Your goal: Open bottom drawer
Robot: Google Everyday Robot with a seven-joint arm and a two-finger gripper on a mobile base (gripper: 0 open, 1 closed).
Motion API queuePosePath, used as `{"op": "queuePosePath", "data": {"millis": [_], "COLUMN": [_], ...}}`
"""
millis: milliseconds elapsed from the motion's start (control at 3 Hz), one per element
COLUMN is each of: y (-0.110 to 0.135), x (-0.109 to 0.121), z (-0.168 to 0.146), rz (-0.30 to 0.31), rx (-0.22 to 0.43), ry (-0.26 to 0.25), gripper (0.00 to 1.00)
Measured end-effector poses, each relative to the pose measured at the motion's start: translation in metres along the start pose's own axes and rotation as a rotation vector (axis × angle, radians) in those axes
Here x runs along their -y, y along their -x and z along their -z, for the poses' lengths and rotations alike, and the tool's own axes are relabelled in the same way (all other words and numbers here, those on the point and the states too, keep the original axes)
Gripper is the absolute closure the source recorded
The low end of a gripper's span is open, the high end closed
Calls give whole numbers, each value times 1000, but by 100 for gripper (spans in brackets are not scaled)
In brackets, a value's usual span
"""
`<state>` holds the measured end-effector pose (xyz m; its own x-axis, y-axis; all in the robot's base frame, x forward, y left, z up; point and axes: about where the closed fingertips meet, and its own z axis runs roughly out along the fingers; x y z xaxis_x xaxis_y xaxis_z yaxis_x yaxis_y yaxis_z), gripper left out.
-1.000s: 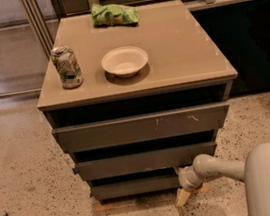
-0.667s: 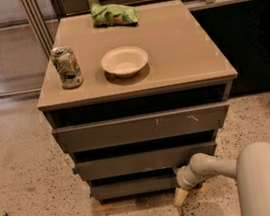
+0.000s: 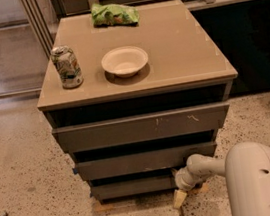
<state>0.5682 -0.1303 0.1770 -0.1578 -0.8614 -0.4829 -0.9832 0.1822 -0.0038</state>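
The bottom drawer (image 3: 131,187) is seen lowest under the counter (image 3: 189,66), its front set back beneath the two above. The gripper (image 3: 180,198) is held low at that drawer's right end, below the counter's front edge. The jaws are parted.

We can read no words, brand names or numbers anywhere here. The can (image 3: 66,67) on the cabinet top (image 3: 181,47) carries a green and white printed pattern, but we cannot make out any lettering on it. The green bag (image 3: 113,14) at the back edge shows no print we can read either. The gripper (image 3: 180,198) hangs low, near the floor, by the right end of the bottom drawer (image 3: 131,186).
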Motion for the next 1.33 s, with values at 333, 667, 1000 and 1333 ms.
{"op": "queuePosePath", "data": {"millis": [333,667,1000,1333], "y": [-3,-5,-4,-1], "x": [-4,-11,-20,-32], "z": [-6,-5,1,9], "rz": [-9,-19,-30,-34], "rx": [-17,-27,-34,-37], "ry": [29,58,84,114], "gripper": [0,0,0,0]}}
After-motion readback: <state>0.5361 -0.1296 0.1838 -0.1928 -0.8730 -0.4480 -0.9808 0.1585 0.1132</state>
